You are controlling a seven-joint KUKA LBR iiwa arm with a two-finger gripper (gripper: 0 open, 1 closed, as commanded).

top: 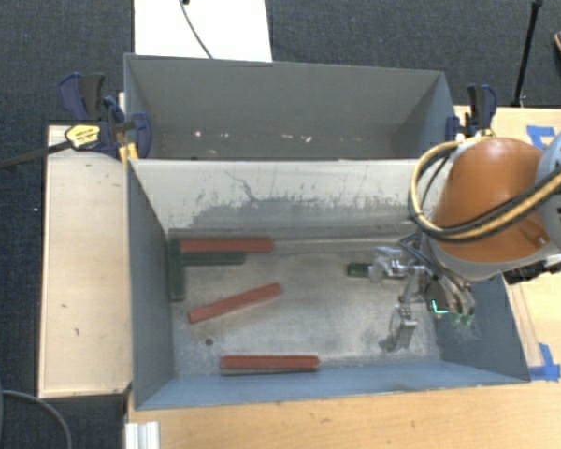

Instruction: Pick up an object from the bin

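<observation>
From where I stand the end effector (399, 333) hangs low over bare floor at the right near end of the bin (290, 204), presumably poised to grasp, though I cannot tell how open it is; a small dark green piece (358, 270) lies near it, and three red-brown bars (234, 303) lie well apart, leftward.

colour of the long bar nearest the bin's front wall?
Reddish-brown: the bar shows plainly in the camera view.
</observation>
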